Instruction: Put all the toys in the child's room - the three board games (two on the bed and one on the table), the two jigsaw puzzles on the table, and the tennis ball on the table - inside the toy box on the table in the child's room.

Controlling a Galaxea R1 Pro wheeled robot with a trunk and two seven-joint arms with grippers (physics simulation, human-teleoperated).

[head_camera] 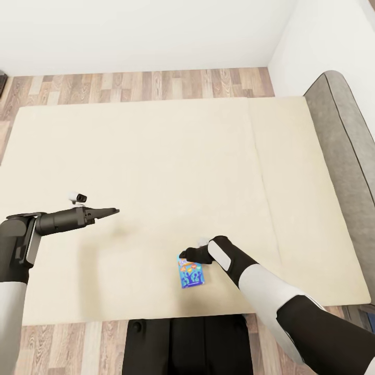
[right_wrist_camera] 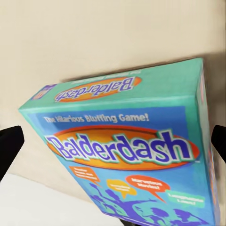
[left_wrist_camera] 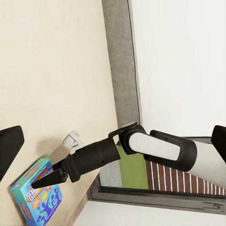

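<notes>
Left gripper (head_camera: 112, 211) hovers over the bare left of the bed (head_camera: 156, 156), nothing between its fingers, which are spread wide open. Moving right: one blue board game (head_camera: 191, 272) lies flat near the bed's front edge, long axis running near to far, title end on the far side. Right gripper (head_camera: 191, 255) sits at that far end, fingers spread at either side, not yet pinching. Early days, I'd say: this box is yet to be lifted, and no toy box here.

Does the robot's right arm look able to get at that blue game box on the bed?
Probably yes: the right tool is already at the blue game box, open, and nothing else lies on the bed around it.
</notes>
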